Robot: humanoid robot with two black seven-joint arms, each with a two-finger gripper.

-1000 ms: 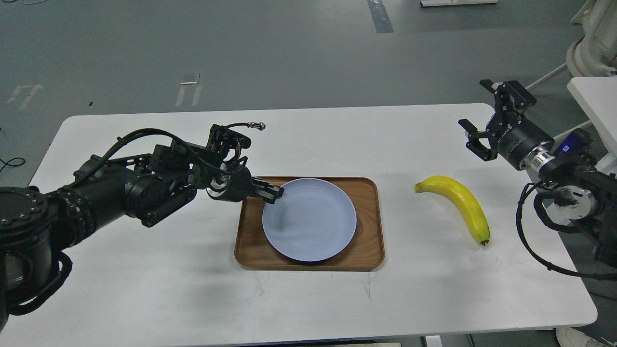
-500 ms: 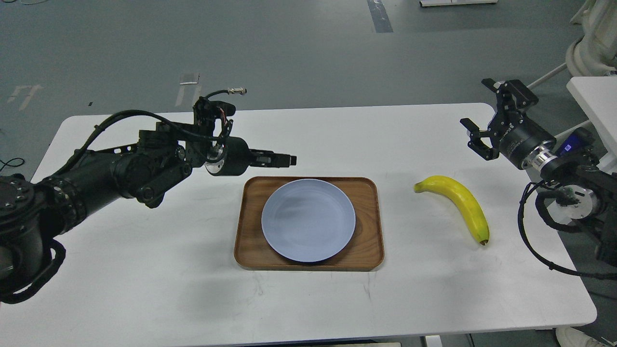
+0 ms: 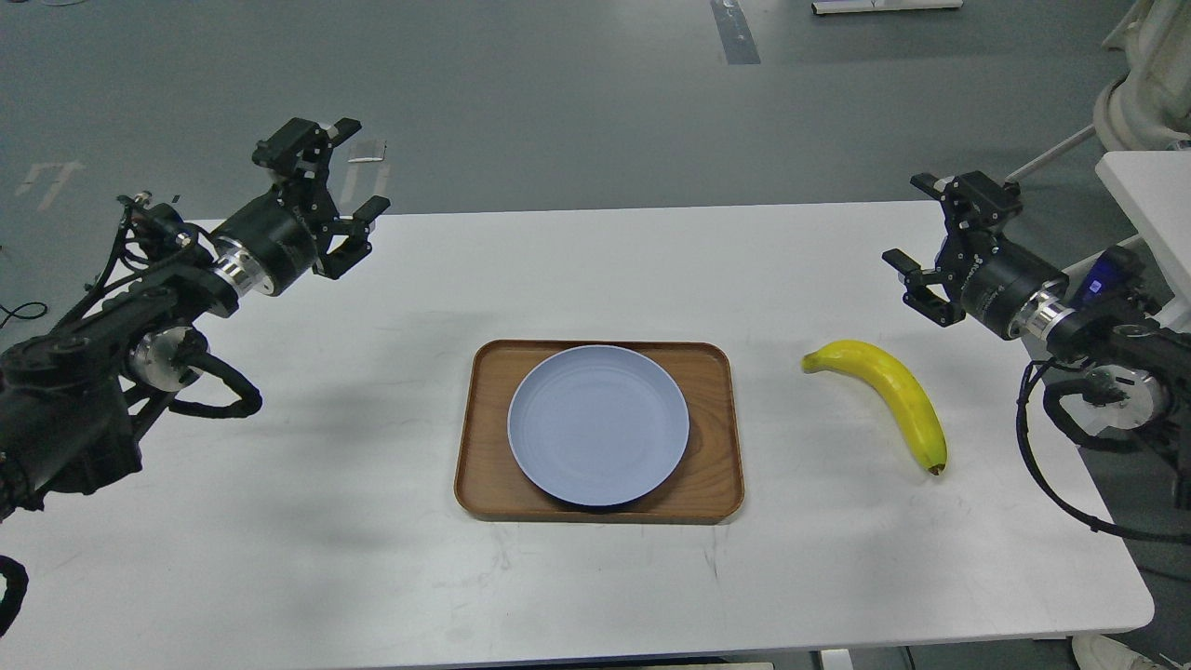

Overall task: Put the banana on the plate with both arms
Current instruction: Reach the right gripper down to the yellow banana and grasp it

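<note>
The banana (image 3: 884,400) is lying on the white surface (image 3: 307,521) right of the wooden tray (image 3: 716,465), which is carrying the empty plate (image 3: 598,425) — nothing is on it yet. The right claw (image 3: 926,251) is hovering spread wide just beyond the fruit, seemingly poised for a pickup. The left claw (image 3: 340,191) is also gaping, well apart, leaving the plate unobstructed.

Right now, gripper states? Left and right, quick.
Left gripper: open, holding nothing, raised over the table's far left.
Right gripper: open, holding nothing, up and clear of the banana.
</note>
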